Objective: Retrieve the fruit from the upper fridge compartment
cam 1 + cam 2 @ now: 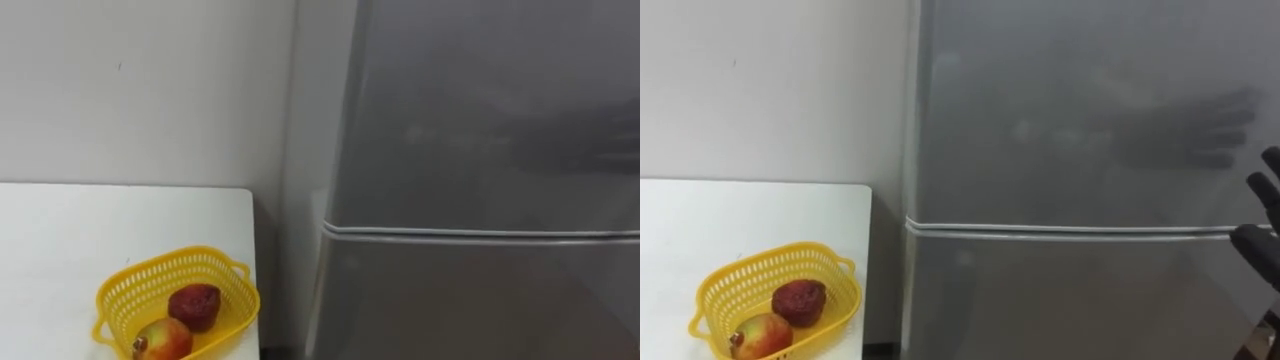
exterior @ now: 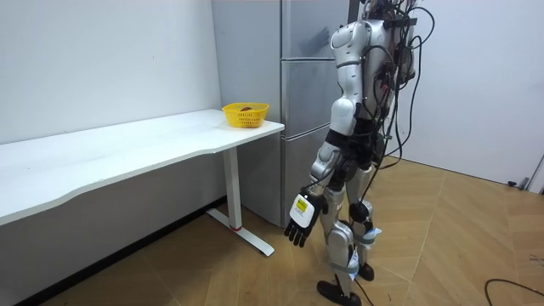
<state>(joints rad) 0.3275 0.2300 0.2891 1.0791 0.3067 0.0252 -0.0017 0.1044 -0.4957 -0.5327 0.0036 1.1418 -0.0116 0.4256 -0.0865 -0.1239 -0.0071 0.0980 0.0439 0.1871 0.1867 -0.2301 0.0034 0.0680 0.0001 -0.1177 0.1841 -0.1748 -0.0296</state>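
Upper fridge door [image 1: 480, 110] closed; right hand [image 1: 1262, 243] raised at 3 o'clock, fingers spread, empty, likely placed to catch the door's edge; left hand [image 2: 301, 223] hangs idle, fingers relaxed

The fridge [image 1: 480, 120] stands shut before me, its upper and lower doors a flat wall with only the seam between them. On my left the table [image 1: 80, 230] ends just beside it, the yellow basket [image 1: 178, 256] at that corner. My right hand [image 1: 1258, 240], fingers straight, has open air before the doors.
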